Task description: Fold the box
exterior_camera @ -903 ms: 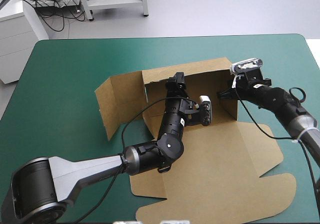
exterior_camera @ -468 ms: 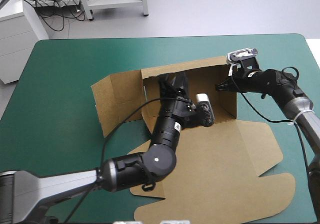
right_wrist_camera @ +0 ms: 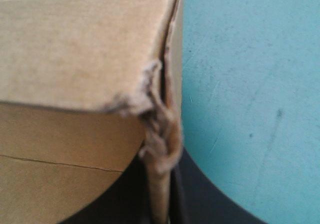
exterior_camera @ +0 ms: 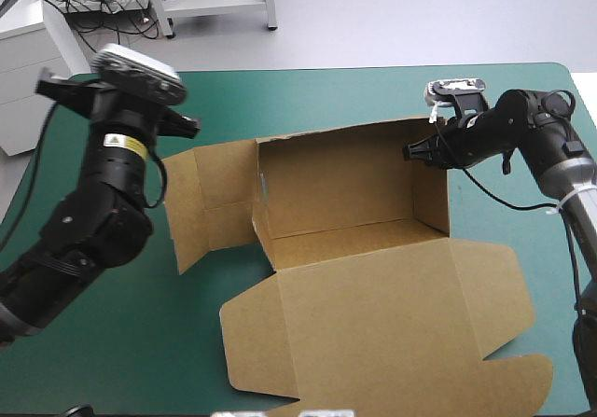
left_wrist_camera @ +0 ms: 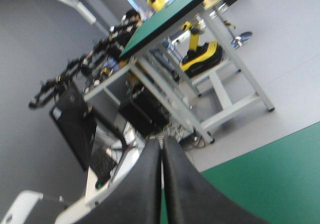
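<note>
The brown box (exterior_camera: 345,240) lies in the middle of the teal-green table, back wall (exterior_camera: 336,179) raised and lid (exterior_camera: 373,324) flat toward the front. Its right wall (exterior_camera: 431,188) stands upright. At that wall's top far corner my right gripper (exterior_camera: 415,151) is shut on the board. The right wrist view shows the frayed corner (right_wrist_camera: 159,134) pinched between the black fingers (right_wrist_camera: 200,196). The left wall's flap (exterior_camera: 201,202) splays outward. My left arm (exterior_camera: 103,184) is raised above the table's left part. Its gripper (left_wrist_camera: 161,144) is shut on nothing and points out into the room.
The lid's tabbed front edge (exterior_camera: 420,394) reaches close to the table's front edge. The table's right edge (exterior_camera: 583,90) runs just behind my right arm. Teal-green cover (exterior_camera: 112,342) shows beneath the raised left arm.
My left arm has pulled out of the box and swung up and to the left, its gripper closing from open. The right gripper keeps its hold on the right wall.
</note>
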Controlling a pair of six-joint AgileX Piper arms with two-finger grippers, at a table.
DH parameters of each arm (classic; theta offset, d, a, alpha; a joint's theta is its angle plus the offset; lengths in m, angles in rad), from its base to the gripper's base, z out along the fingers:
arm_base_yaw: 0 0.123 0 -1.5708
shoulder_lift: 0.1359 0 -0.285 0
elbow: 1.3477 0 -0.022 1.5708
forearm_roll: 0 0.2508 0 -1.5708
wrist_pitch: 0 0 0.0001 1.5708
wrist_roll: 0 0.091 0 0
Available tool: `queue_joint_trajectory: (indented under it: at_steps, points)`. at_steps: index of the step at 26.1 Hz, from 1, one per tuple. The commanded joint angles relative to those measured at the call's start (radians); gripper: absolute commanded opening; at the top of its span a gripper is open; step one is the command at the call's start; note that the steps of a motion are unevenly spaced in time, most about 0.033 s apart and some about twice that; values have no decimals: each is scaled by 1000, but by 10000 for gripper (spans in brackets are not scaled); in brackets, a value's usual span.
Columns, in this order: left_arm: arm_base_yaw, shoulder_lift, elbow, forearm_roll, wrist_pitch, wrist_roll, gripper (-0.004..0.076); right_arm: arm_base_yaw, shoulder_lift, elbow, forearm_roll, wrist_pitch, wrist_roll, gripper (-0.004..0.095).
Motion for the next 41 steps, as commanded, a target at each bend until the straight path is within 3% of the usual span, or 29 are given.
queue_joint_trajectory:
  at_steps: [1, 8, 12, 15, 19, 23, 28, 30, 34, 37, 41]
  points:
    - [162, -49, -31, -130, -36, 26, -3, 1, -16, -36, -16, 89, 66, 0]
    - [463, -47, -29, -630, -148, 355, -3, 1, 84, -36, -8, 8, 60, 1]
    - [597, -41, -29, -844, -153, 498, -3, 10, 128, -36, -19, -27, -5, 17]
    - [664, -31, -29, -975, -134, 615, -3, 41, 138, -36, -71, -92, 4, 119]
    - [707, -14, -29, -1060, -137, 675, -3, 69, 140, -60, -130, -136, 45, 330]
    - [709, 13, -28, -1045, -133, 676, -3, 69, 139, -159, -145, -60, 69, 486]
    - [722, 68, -28, -1056, -132, 676, -3, 69, 139, -461, -276, 198, 119, 515]
    - [746, 84, -28, -1087, -132, 676, -3, 69, 124, -518, -324, 209, 165, 515]
    - [864, 110, -28, -1224, -119, 720, -3, 69, 74, -501, -320, 209, 184, 514]
    - [1008, 126, -28, -1464, -53, 878, -3, 69, 38, -351, -319, 209, 182, 512]
    - [1105, 130, -28, -1641, -30, 941, -3, 69, 125, -247, -283, 209, 182, 512]
